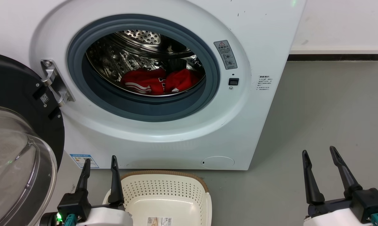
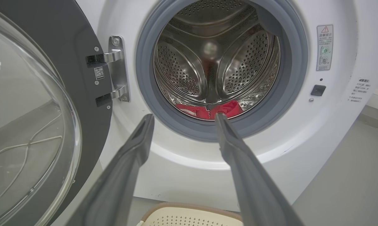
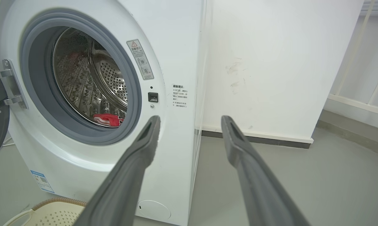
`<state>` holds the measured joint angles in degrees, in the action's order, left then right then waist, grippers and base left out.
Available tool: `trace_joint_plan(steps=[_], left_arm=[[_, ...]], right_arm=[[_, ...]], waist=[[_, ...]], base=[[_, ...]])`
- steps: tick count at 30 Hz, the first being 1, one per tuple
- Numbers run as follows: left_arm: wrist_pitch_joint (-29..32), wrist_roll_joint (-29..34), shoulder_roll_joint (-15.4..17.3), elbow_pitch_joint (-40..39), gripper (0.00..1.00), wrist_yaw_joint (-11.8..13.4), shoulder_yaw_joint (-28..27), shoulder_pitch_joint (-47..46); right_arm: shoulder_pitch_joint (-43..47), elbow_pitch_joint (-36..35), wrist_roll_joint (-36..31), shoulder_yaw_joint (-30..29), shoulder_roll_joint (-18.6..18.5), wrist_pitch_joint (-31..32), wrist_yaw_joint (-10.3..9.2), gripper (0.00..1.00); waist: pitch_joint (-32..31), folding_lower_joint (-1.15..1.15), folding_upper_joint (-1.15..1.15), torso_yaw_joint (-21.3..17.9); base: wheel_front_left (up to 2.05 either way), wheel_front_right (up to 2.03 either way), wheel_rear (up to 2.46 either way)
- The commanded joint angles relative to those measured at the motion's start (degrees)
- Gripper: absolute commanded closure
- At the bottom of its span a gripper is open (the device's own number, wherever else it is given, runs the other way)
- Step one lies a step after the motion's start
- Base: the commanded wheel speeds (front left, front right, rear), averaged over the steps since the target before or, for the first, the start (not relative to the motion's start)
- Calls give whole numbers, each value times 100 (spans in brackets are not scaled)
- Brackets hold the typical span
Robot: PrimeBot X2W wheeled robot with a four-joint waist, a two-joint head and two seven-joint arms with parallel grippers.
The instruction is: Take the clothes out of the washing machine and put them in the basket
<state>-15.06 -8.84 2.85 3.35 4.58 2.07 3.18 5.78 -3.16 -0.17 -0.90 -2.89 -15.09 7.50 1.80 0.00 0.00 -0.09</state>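
Left jaws: open, the two dark fingers (image 1: pixel 115 179) stand well apart with nothing between them.
Right jaws: open, fingers (image 1: pixel 310 179) spread as wide as the left pair, nothing held; grey floor (image 1: pixel 317 110) lies beneath and ahead.
Clothes (image 1: pixel 157 82): red bundle with white stripes at the bottom of the steel drum (image 1: pixel 138 37), ahead of and above the left jaws, ahead and to the left of the right jaws, well apart from both.
Washing machine (image 1: pixel 245 119): straight ahead of the left jaws; its right front edge is ahead of the right jaws.
Door (image 1: pixel 19 94): swung open, to the left of the left jaws.
Basket (image 1: pixel 164 188): on the floor at the washer's foot, just right of and below the left jaws, well left of the right jaws.
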Motion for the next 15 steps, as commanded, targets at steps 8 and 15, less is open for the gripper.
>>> trace_joint_plan(steps=[8,15], left_arm=[[-18,-9,5,38,0,13,-3,4],[-18,-27,5,61,0,26,-11,8]], right_arm=[[35,31,21,19,3,-12,-2,0],[18,53,22,18,3,-12,-2,0]], waist=[[9,0,0,8],[3,0,0,2]], base=[[0,0,0],[0,0,0]])
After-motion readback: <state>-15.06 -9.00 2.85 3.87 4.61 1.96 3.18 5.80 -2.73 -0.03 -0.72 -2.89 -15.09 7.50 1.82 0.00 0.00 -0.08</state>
